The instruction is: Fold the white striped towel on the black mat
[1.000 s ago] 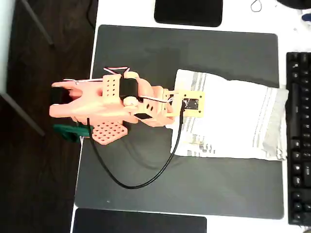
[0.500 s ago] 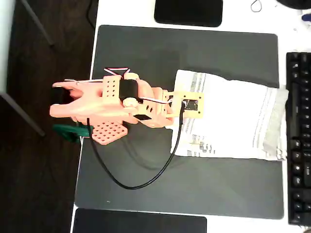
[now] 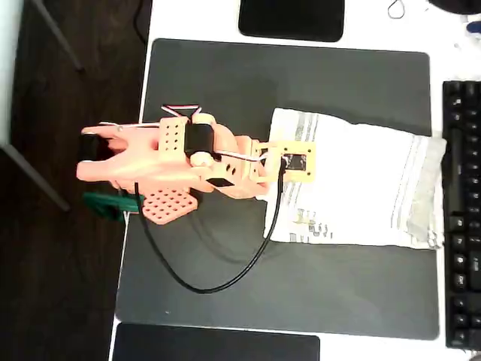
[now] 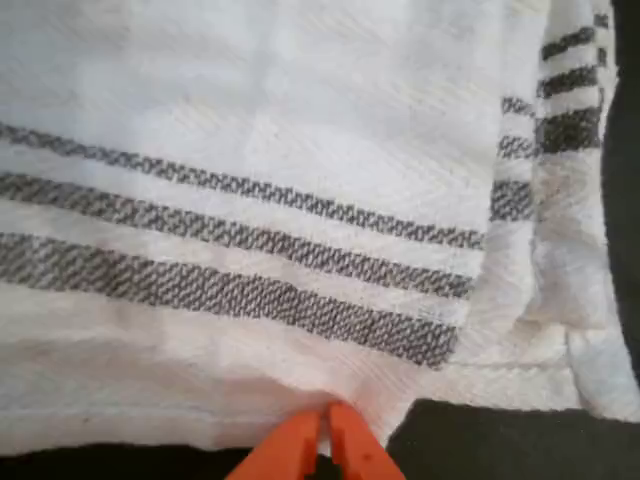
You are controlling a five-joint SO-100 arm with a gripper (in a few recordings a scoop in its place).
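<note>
The white striped towel (image 3: 361, 180) lies doubled over on the right half of the black mat (image 3: 285, 75), grey stripe bands at its left and right ends. My orange arm reaches in from the left, and the gripper (image 3: 289, 164) sits over the towel's left edge under the wrist camera plate. In the wrist view the towel (image 4: 300, 150) is seen close up, with a strip of mat (image 4: 500, 440) below it. My gripper (image 4: 326, 428) is shut, its orange tips pressed together right at the towel's hem, which puckers there.
A black keyboard (image 3: 460, 210) borders the mat on the right, close to the towel's end. Smaller black pads lie at the top (image 3: 291, 19) and the bottom (image 3: 214, 344). The arm's black cable (image 3: 225, 280) loops over the mat's lower left. A green clamp (image 3: 105, 203) holds the base at the table edge.
The arm and the towel have barely moved; the wrist has edged very slightly left.
</note>
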